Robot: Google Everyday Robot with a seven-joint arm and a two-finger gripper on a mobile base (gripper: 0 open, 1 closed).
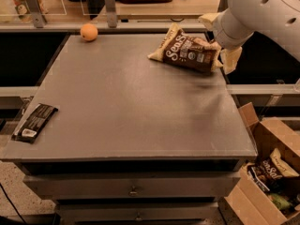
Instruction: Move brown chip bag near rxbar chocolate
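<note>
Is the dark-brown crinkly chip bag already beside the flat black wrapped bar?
No: the chip bag is at the far right by the gripper, the black bar at the near-left corner.

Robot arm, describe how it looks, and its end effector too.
The arm is a smooth white rounded shell with a few small dark holes; no cables or markings show. The end effector, at the far right of the table by the brown chip bag, is pale cream.
</note>
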